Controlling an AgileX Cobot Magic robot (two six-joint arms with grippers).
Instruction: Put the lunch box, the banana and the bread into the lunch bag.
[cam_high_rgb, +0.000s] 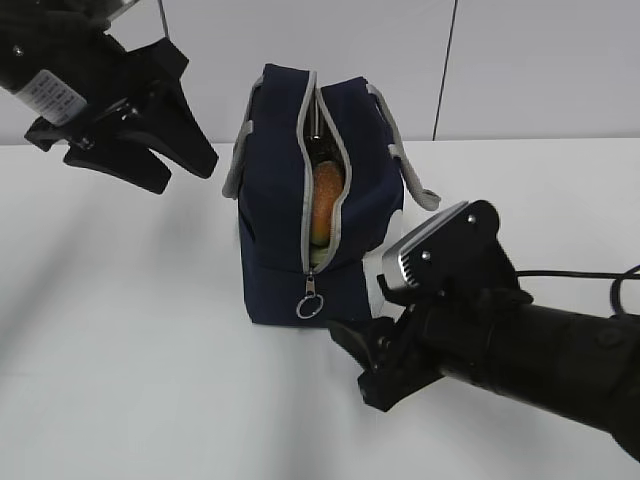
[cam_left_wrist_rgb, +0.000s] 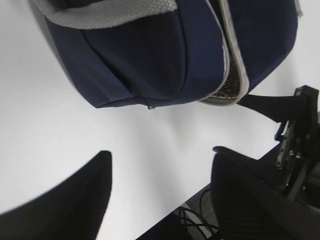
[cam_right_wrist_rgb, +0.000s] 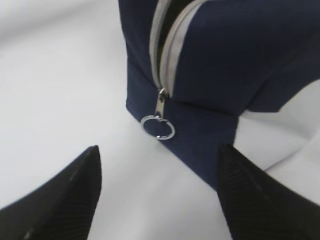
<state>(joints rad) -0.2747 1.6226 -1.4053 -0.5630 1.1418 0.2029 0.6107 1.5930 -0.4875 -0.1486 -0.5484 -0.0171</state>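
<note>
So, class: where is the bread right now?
In the exterior view, the bread sits inside the bag, showing through its open zipper at centre, above the ring pull.

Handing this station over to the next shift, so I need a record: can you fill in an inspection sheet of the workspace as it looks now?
Surface: white table, bare where visible.
Job's things: lunch bag upright, zipper open, ring pull low on its front; bread visible inside; what looks like the banana below it; lunch box not visible.
Clutter: nothing seen.
End effectors: left end effector open, raised left of the bag, holding nothing; right end effector open, low, facing the ring pull, holding nothing.
Cables: black cable behind the right arm; more beyond the table edge.
Surroundings: pale wall panels.
</note>
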